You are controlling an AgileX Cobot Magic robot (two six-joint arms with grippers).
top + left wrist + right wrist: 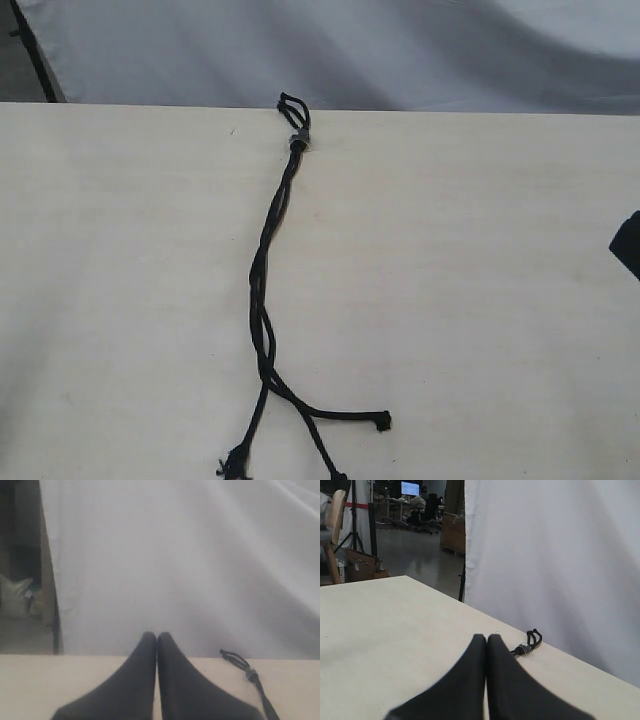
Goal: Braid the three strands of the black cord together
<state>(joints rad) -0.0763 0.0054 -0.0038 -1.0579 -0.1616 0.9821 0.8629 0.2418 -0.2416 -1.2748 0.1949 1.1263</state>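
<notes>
The black cord (262, 290) lies down the middle of the pale table, its short loops (293, 106) and grey band (298, 139) at the far edge. Below the band the three strands are twisted together, then spread near the front into three loose ends (381, 421). In the left wrist view the loops and band (250, 672) show beside my left gripper (157, 637), which is shut on nothing. My right gripper (486, 639) is shut and empty too, with the band (524, 649) just beyond it. Only a dark bit of the right arm (628, 243) shows at the exterior view's right edge.
A white cloth (350, 50) hangs behind the table's far edge (450, 110). The right wrist view shows an open room beyond the table with a chair (332, 525) and boxes (362, 562).
</notes>
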